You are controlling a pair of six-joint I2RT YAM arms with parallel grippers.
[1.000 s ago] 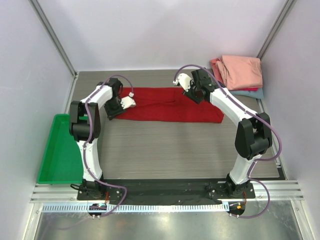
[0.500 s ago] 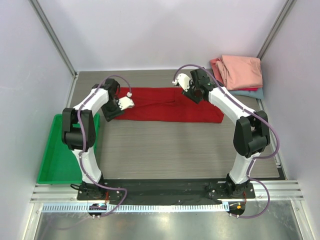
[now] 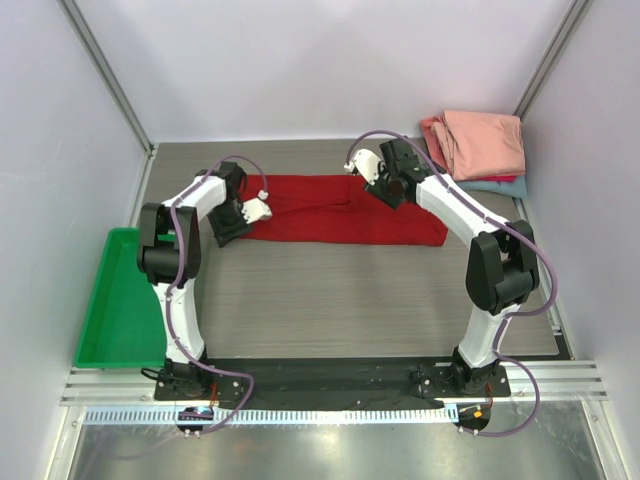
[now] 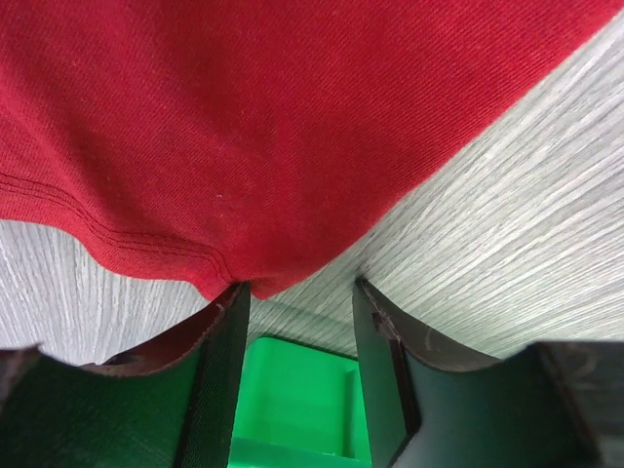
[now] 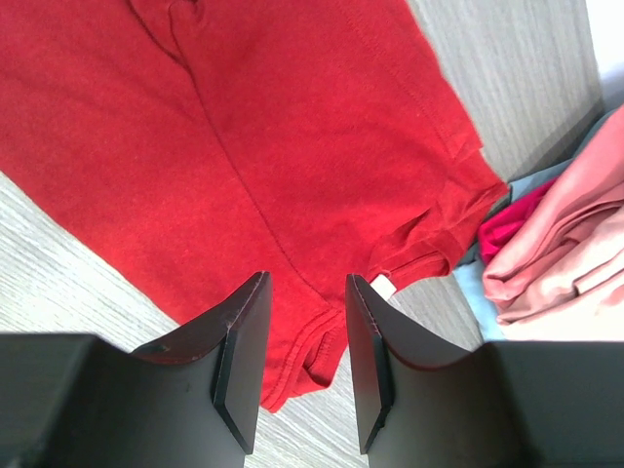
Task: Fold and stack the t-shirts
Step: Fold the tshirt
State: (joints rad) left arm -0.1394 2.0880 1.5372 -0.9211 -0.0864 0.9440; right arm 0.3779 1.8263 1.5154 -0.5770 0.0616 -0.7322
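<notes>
A deep red t-shirt [image 3: 330, 215] lies on the table as a long strip folded lengthwise. My left gripper [image 3: 225, 228] is at its left end. In the left wrist view its jaws [image 4: 300, 286] stand open and empty, and the shirt's near corner [image 4: 244, 278] just touches the tip of the left finger [image 4: 222, 361]. My right gripper [image 3: 392, 188] hovers over the shirt's back edge, right of the middle, open [image 5: 306, 278] with nothing between its fingers. A small white label [image 5: 383, 288] shows at the cloth's edge beside the right finger. A stack of folded t-shirts [image 3: 480, 145], salmon-pink on top, sits at the back right.
A green tray [image 3: 120, 300] stands off the table's left edge, beside the left arm's base, and shows between the left fingers [image 4: 292, 400]. The stack [image 5: 565, 234] has red and pale blue layers under the pink. Grey walls close in the back and sides.
The left arm's elbow swung out to the left and came back, while its gripper stayed at the shirt's left end. The right arm barely shifted. The shirt lies as before.
</notes>
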